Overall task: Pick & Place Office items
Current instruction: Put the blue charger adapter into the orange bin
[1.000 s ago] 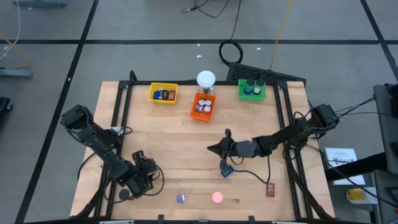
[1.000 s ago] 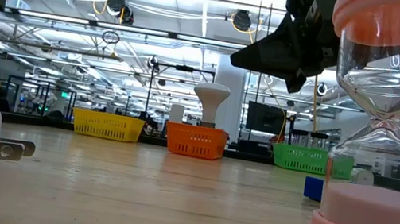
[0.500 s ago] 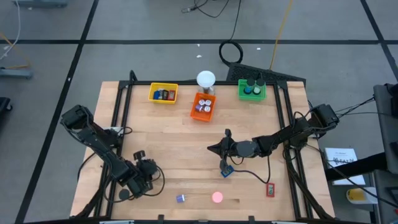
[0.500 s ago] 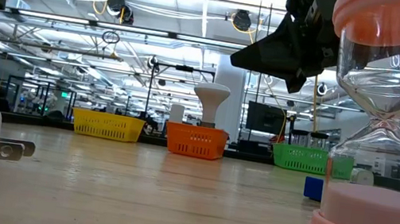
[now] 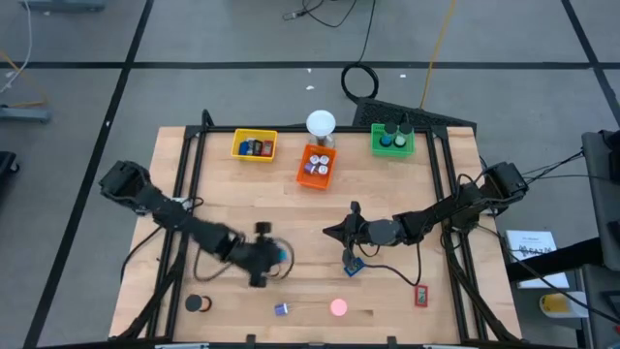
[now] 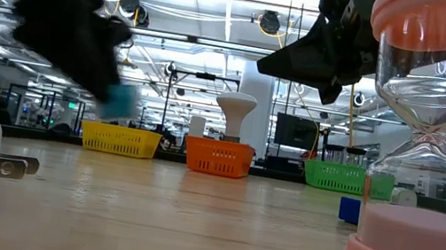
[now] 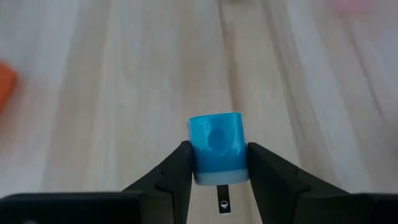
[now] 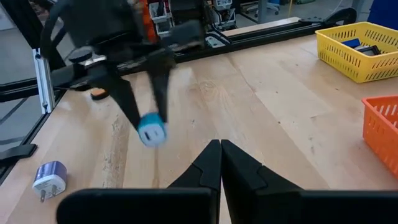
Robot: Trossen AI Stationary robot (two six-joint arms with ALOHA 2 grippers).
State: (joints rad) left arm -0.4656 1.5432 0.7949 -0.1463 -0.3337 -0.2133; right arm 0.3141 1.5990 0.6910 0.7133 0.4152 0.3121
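A light-blue block (image 7: 216, 146) hangs clamped above the table's centre-left. A purple-and-white plug adapter (image 5: 281, 309) and pink hourglass (image 5: 338, 308) stand near six o'clock, a black roll (image 5: 197, 303) toward seven, a red item (image 5: 421, 295) toward five.

Setting: robotics lab or industrial test hall. Evidence: wooden bench (image 5: 291, 213) on a black metal frame, centre of the high view, standing on grey floor tiles with dark seams; cables (image 5: 360, 79) trailing across the floor at top centre; low view shows a long open hall behind, with ceiling light strips (image 6: 222, 17), overhead trusses and distant monitors.
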